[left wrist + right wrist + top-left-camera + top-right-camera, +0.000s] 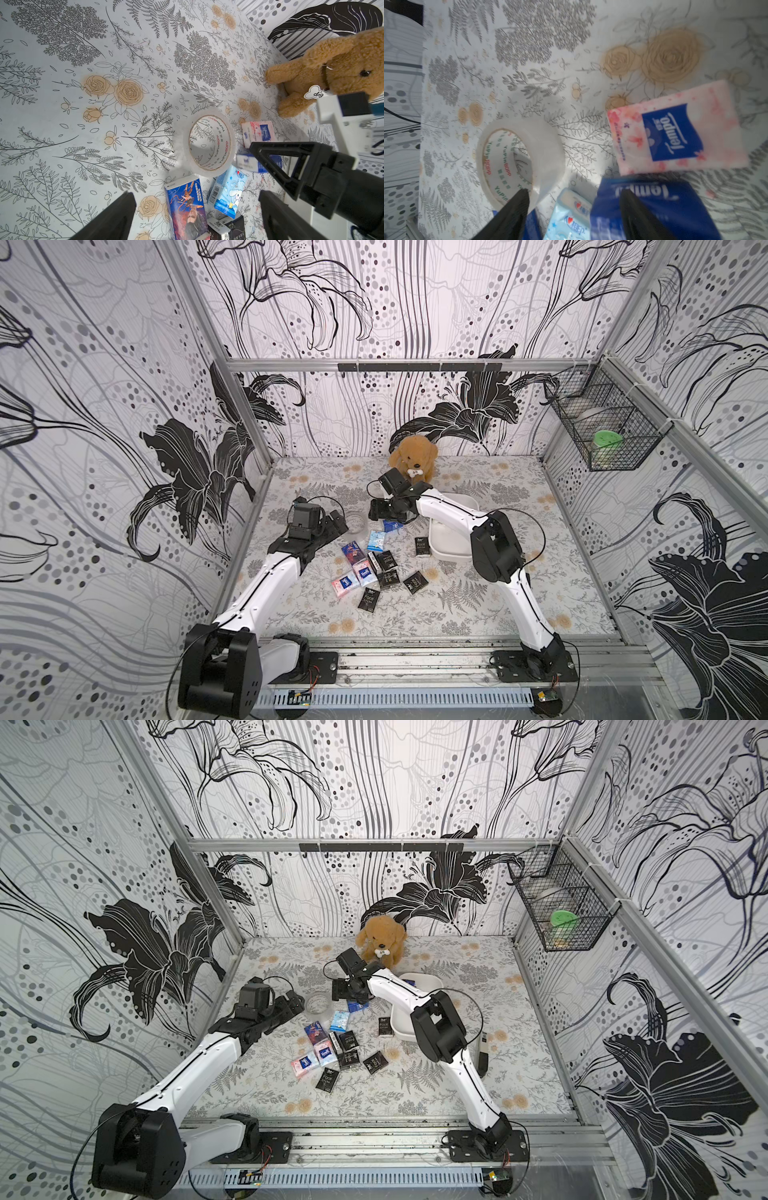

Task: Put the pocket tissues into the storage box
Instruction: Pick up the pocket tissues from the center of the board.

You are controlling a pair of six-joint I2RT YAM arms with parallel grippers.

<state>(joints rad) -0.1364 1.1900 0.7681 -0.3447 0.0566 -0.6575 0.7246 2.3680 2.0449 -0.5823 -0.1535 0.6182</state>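
You see pocket tissues [227,194]: glossy plastic film | storage box [446,549]: smooth white plastic | tape roll [223,153]: clear glossy film, paper core | plush dog [332,68]: fuzzy cloth | wire basket [602,427]: black metal mesh

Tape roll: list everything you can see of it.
The tape roll is a wide ring of clear, milky-looking tape on a pale core printed YuPinBOPP in red and green. It lies flat, hole up, on the floral table cover, just beyond the scattered pocket tissues. A light blue packet reaches its edge; contact cannot be confirmed. No loose end shows.
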